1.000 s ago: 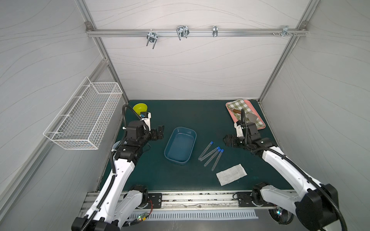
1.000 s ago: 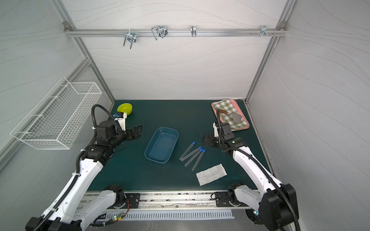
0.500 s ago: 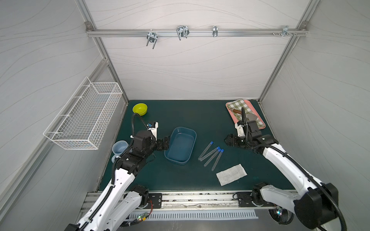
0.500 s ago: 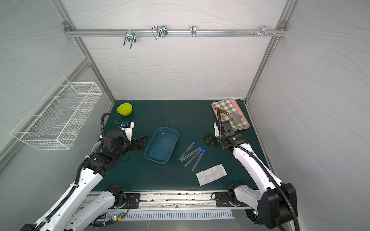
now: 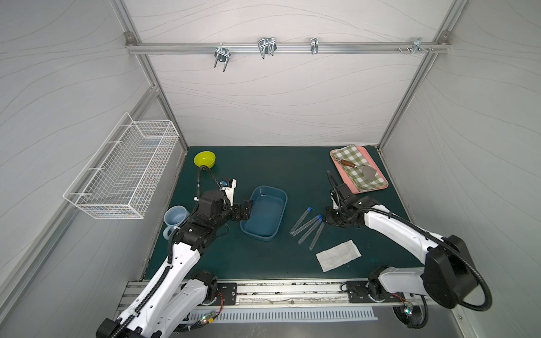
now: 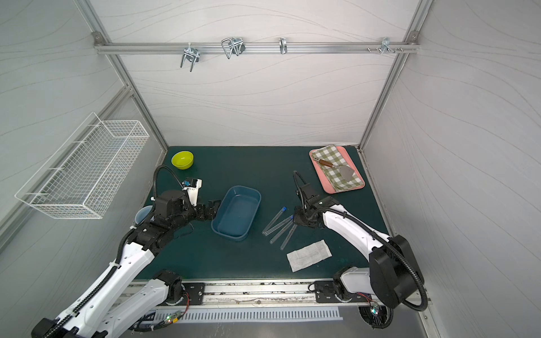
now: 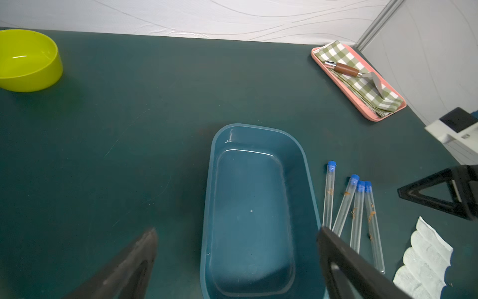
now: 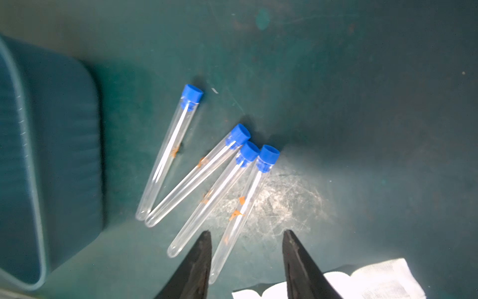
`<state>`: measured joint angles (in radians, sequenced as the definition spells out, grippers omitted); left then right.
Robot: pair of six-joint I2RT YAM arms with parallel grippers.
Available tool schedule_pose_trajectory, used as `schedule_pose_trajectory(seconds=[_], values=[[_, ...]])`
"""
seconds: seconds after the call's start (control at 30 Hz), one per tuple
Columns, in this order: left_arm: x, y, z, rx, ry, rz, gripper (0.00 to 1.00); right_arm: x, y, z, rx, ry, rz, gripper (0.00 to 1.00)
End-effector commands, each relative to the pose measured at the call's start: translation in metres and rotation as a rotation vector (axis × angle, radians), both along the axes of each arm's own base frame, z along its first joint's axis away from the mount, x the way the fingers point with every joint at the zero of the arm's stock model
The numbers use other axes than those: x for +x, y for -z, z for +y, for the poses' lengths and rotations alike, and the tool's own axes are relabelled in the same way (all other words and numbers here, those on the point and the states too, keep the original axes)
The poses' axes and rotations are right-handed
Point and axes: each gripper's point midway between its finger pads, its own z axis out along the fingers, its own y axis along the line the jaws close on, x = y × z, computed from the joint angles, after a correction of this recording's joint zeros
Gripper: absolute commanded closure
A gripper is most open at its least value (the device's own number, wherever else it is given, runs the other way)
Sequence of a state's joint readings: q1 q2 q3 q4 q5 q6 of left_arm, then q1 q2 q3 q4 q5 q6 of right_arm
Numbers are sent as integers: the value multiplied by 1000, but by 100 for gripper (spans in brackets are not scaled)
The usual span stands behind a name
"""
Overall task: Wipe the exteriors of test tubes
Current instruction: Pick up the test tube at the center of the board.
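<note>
Hovering low over four capped test tubes (image 8: 219, 186) that lie fanned on the dark green counter (image 5: 263, 164), just beside the blue tray (image 5: 284, 202), the right claw (image 8: 247, 231) is by the capped end of the end tube (image 8: 248, 199). Its jaws are apart and not yet pinching. The left claw (image 5: 246, 208) hangs released, jaws wide, by the tray's rim. Orange smears mark the tubes. This looks like the pick-up step. Next, the right claw must clench gently on that tube, lift it clear of its neighbour, and bring it to the white wipe (image 5: 338, 255).
</note>
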<state>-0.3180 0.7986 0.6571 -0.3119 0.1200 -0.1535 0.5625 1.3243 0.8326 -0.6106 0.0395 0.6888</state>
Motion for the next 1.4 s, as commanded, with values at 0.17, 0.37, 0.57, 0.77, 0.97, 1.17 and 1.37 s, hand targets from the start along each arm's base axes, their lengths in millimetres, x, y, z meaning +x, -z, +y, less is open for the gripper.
schedule_pose_trajectory(seconds=[0.17,0.37,0.57,0.77,0.97,1.17,1.37], values=[[-2,-2,-12,-41,60,-40,3,3,22,-6,-54,101,40,62],[-5,1,-16,-47,86,-24,2,7,34,-4,-87,121,58,67],[-7,4,-17,-44,92,-23,3,11,40,5,-100,118,64,67],[-11,4,-18,-43,101,-27,3,13,44,8,-110,121,69,68],[-13,5,-19,-44,107,-26,2,11,51,6,-120,137,85,68],[-15,7,-23,-50,126,-22,2,9,56,5,-119,158,94,70],[-16,7,-25,-53,137,-22,2,8,63,3,-134,168,121,71]])
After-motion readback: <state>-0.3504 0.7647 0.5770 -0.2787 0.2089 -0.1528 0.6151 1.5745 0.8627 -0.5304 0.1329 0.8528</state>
